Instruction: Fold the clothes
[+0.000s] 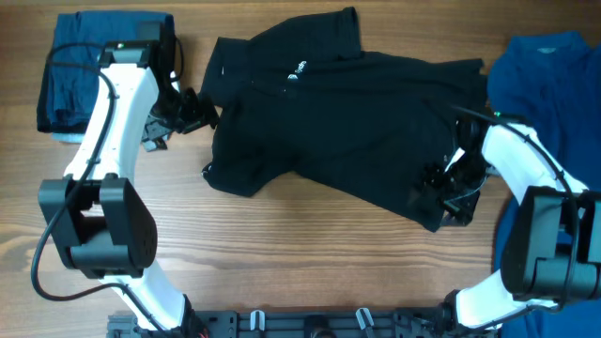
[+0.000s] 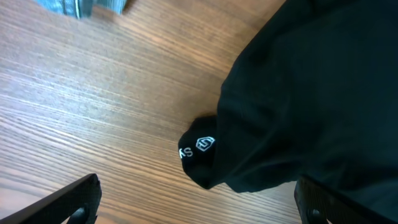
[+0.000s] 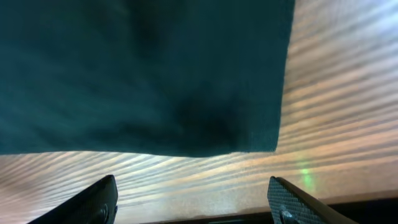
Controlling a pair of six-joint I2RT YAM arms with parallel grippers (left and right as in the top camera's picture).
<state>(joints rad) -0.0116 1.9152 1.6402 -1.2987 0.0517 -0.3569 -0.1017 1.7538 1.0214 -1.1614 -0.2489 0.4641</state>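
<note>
The black polo (image 1: 338, 122) lies spread and rumpled across the middle of the table, its small white logo (image 1: 294, 72) facing up. My left gripper (image 1: 192, 111) hovers at the shirt's left edge, jaws wide open. In the left wrist view a dark fold with a white logo (image 2: 199, 146) pokes out onto the wood just ahead of the open left gripper (image 2: 198, 200), with nothing held. My right gripper (image 1: 451, 192) sits at the shirt's lower right corner. In the right wrist view the hem corner (image 3: 186, 93) lies just beyond the open right gripper (image 3: 193, 190), and only bare wood shows between the fingers (image 3: 102, 199).
A bright blue shirt (image 1: 545, 84) lies at the table's right side, partly under the right arm. Folded navy garments (image 1: 70, 75) are stacked at the back left, behind the left arm; their edge (image 2: 81, 6) shows in the left wrist view. The table's front edge lies well clear of the right gripper.
</note>
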